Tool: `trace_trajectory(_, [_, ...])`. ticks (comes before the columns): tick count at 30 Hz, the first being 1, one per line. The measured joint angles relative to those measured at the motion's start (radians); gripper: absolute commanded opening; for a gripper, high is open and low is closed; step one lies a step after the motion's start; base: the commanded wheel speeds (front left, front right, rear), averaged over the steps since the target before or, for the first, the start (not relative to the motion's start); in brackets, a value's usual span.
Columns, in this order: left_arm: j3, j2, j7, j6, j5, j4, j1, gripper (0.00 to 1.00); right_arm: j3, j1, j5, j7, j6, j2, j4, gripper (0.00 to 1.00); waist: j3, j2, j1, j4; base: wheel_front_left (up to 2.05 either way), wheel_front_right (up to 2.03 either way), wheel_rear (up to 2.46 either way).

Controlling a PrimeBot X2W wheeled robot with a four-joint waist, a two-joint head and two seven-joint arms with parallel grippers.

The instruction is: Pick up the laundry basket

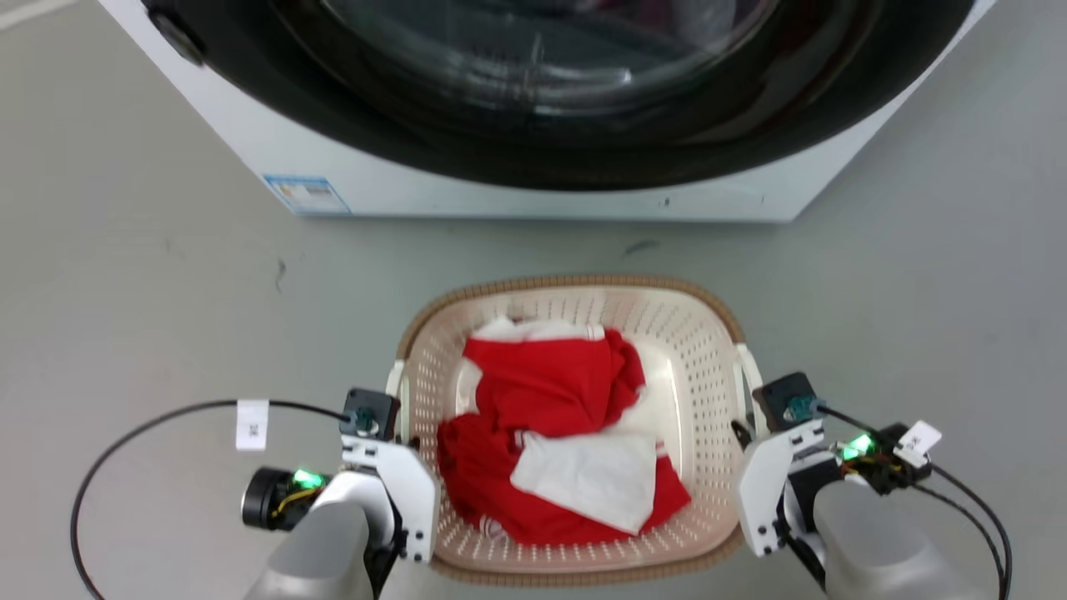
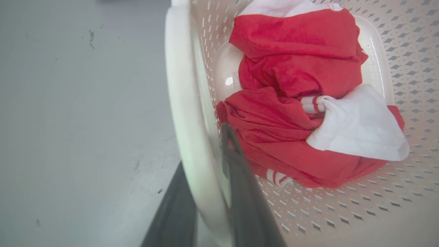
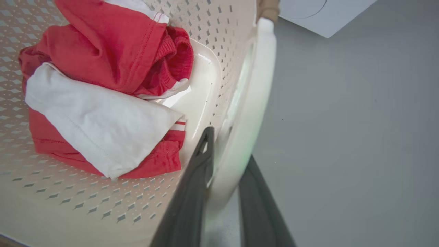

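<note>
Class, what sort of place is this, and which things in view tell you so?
Probably a laundry area: a front-loading washing machine stands on a grey floor, and before it a laundry basket holds red and white clothes.

Bright, even light; faint shadows; glare on washer door (image 1: pixel 542 75); wrist-cam fingers (image 2: pixel 241 199) blurry.

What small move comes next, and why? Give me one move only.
Probably lift the basket with both grippers together. The left gripper straddles the left handle and the right gripper straddles the right handle, each with one finger inside the basket wall and one outside. Whether either grip is tight can't be told.
</note>
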Motion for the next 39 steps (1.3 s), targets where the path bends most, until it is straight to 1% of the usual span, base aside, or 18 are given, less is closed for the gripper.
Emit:
trace_trajectory(11, [-0.082, 0.002, 0.078, 0.000, -0.110, -0.002, 0.074, 0.00, 0.092, 0.063, 0.084, 0.053, 0.000, -0.002, 0.003, 0.00, -0.187, 0.0000, -0.0001, -0.001, 0.00, 0.00, 0.00])
trace_trajectory(24, [-0.177, 0.012, 0.204, 0.000, -0.223, -0.011, 0.142, 0.00, 0.206, 0.134, 0.199, 0.176, 0.000, -0.005, -0.008, 0.00, -0.369, 0.0000, -0.0002, -0.002, 0.00, 0.00, 0.00])
trace_trajectory(29, [-0.213, 0.023, 0.236, 0.000, -0.258, -0.028, 0.143, 0.00, 0.237, 0.133, 0.227, 0.203, 0.000, -0.005, -0.008, 0.00, -0.402, 0.0000, -0.0002, 0.000, 0.00, 0.00, 0.00])
trace_trajectory(35, [-0.248, 0.028, 0.265, 0.000, -0.299, -0.031, 0.143, 0.00, 0.265, 0.130, 0.252, 0.254, 0.000, -0.004, 0.001, 0.00, -0.414, 0.0000, -0.0001, -0.002, 0.00, 0.00, 0.00])
trace_trajectory(39, [-0.269, 0.030, 0.282, 0.000, -0.325, -0.032, 0.143, 0.00, 0.279, 0.127, 0.264, 0.266, 0.000, -0.004, 0.007, 0.00, -0.417, 0.0000, -0.0001, -0.005, 0.00, 0.00, 0.00])
